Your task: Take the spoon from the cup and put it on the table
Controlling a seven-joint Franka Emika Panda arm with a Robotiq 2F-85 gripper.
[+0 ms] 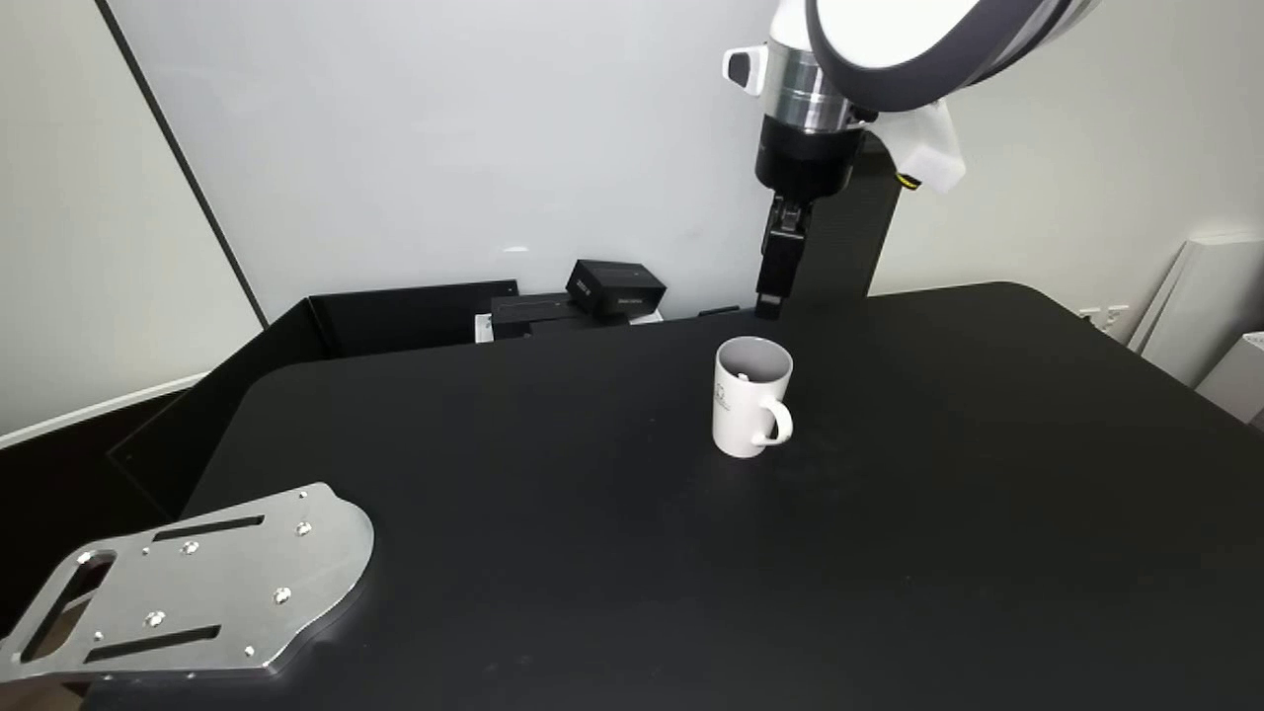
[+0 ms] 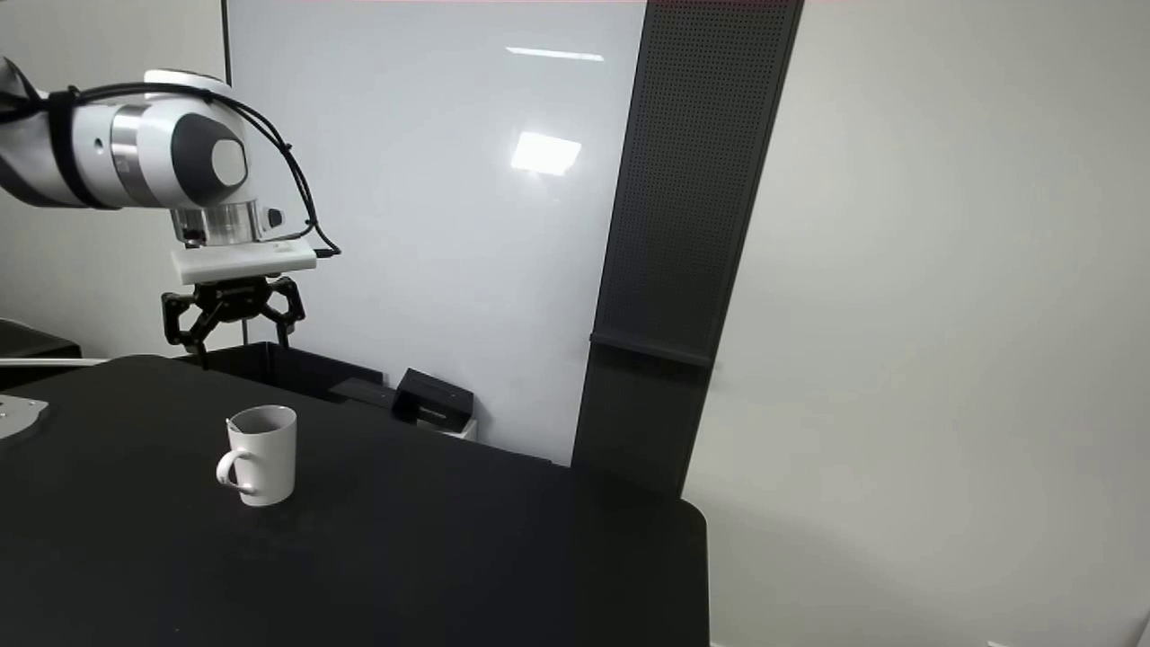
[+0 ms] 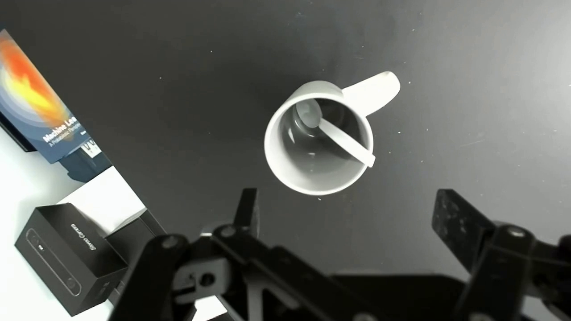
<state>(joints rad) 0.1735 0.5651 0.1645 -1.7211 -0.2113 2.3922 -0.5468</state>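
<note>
Upright on a large matte-black tabletop point(image 1: 592, 573), in both exterior views, a small glossy white mug point(image 1: 739, 420) with a looped side handle and a grey inside. Round at the rim, taller than wide, and marked with a small dark print on the wall in an exterior view. Holds a small, slim white spoon point(image 3: 337, 135), clearest in the wrist view: leans across the interior, with the oval bowl low inside beside the wall and the straight, flat stem rising to the opposite rim, tip just over the edge. Shows pale glints on the floor within; from liquid or bare glaze, cannot tell. Above the tabletop and apart from the mug, a black jointed two-finger gripper point(image 3: 346, 205), released, with flat rectangular pads point(image 3: 459, 225) set wide apart. At a side of the tabletop, a flat silver-grey metal plate point(image 1: 227, 578) with a rounded end, long slots and shiny round bolt heads. Past another edge, a black rectangular box point(image 3: 73, 261) lettered "Stereo Camera", near a blue printed cover point(image 3: 35, 96) bearing an orange-and-yellow burst. Farther back, in an exterior view, a tall dark perforated panel point(image 2: 701, 180) beside a smooth, glossy white board point(image 2: 431, 198) with bright light mirrored in it.
</note>
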